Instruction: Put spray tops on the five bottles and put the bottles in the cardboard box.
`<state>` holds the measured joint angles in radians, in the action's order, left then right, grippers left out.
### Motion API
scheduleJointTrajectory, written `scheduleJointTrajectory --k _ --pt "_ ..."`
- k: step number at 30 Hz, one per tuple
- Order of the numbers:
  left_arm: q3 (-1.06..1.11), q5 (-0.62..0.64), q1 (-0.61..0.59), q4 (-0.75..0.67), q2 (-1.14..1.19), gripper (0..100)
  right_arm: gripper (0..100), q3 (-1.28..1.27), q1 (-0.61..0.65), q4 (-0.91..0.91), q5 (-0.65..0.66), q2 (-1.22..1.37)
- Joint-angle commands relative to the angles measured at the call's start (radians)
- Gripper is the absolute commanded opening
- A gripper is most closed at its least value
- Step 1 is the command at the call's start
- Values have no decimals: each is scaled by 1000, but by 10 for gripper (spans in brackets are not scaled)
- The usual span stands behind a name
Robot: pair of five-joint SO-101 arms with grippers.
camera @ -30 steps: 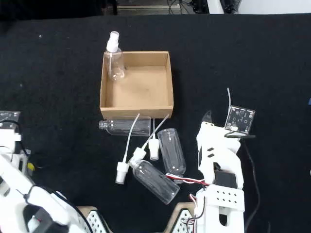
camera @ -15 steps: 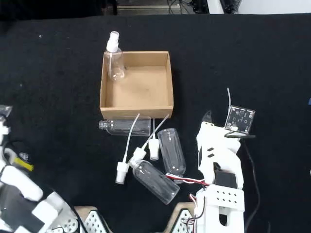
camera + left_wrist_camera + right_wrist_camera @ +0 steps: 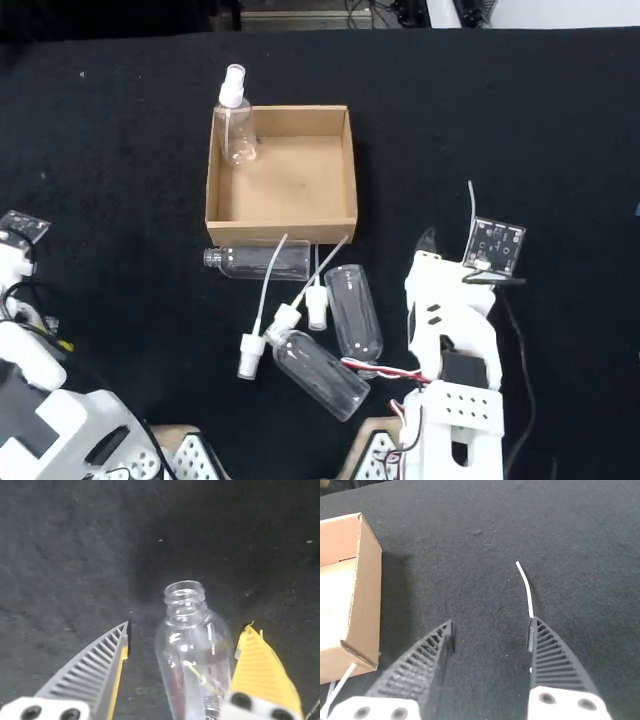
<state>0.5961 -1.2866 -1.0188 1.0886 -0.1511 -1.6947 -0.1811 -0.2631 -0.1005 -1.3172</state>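
Observation:
A clear bottle [image 3: 192, 650] with an open neck and no top sits between the fingers of my left gripper [image 3: 189, 627], which is open around it at the black mat. My left arm [image 3: 25, 300] stands at the table's left edge. One bottle with a spray top [image 3: 235, 125] stands in the cardboard box [image 3: 345, 170], in its far left corner. Three bottles lie in front of the box: an uncapped one [image 3: 262, 262], another [image 3: 353, 312], and one [image 3: 320, 372] with a top at its neck. Two loose spray tops [image 3: 250, 355] [image 3: 317, 305] lie among them. My right gripper [image 3: 490, 630] is open over bare mat.
A loose white dip tube [image 3: 525, 587] lies on the mat just beyond my right gripper's fingertips. The box's near corner [image 3: 355, 610] is close beside that gripper. Black cloth [image 3: 520, 120] covers the whole table, with open room at the far right.
My left arm has shifted at the table's left edge, its wrist swinging outward and then back in. The right arm and the bottles on the table have not moved.

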Motion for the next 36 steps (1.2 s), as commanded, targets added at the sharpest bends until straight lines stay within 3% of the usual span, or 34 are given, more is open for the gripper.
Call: scheduleJointTrajectory --k 1,5,14,23,32,36 --pt "22 -17 -19 -37 -8 321 215 -1 -9 11 0 -22" --pt "30 -87 -31 -31 -9 321 215 -1 -9 11 0 -22" --pt "30 -94 -47 -32 -5 316 215 -1 -9 11 0 -22" --pt "27 -91 -38 91 -9 30 215 -1 -9 11 0 -22" --pt "-116 -83 -21 178 -8 60 215 -1 -9 11 0 -22" --pt "-173 -6 24 187 -8 149 215 -1 -9 11 0 -22"
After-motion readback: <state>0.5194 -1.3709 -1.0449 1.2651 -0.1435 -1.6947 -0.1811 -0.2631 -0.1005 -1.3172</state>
